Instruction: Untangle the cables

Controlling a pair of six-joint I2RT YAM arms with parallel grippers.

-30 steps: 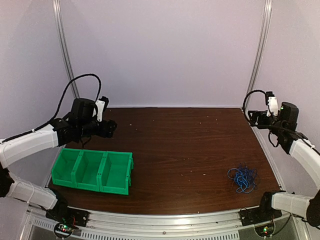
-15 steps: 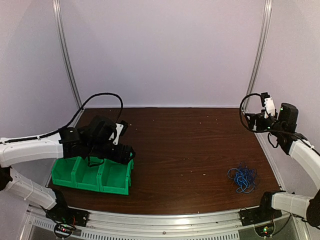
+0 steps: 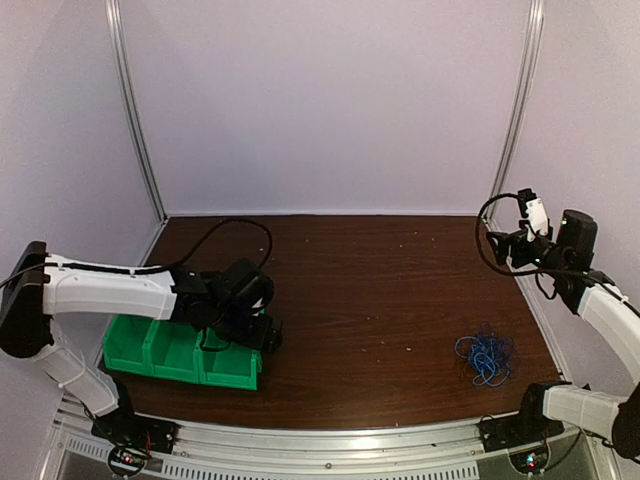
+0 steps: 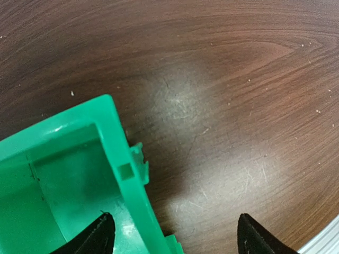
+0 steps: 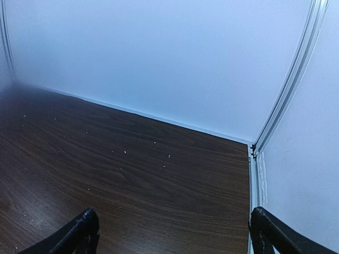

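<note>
In the lower right of the top view, a small tangle of thin curly cables (image 3: 486, 358), bright blue with some darker bits, lies on the dark brown wooden table (image 3: 380, 290). The strands are too small to tell apart, and neither wrist view shows them.

In the lower left, the left arm hides part of the green plastic bin with three boxes (image 3: 150, 345). The left wrist view shows only one corner of the bin, cut off at the bottom edge, and just the tips of the black fingers (image 4: 103, 235).

The left arm reaches in low from the left edge and bends down over the bin's right end. The left gripper (image 3: 268, 335) is spread wide, one finger over the last box and one over the table. It holds nothing.

The right arm is raised at the right edge, well apart from the cables, and points toward the back wall. The right gripper (image 3: 498, 246) is spread wide too, with nothing between its fingers (image 5: 79, 233).
</note>
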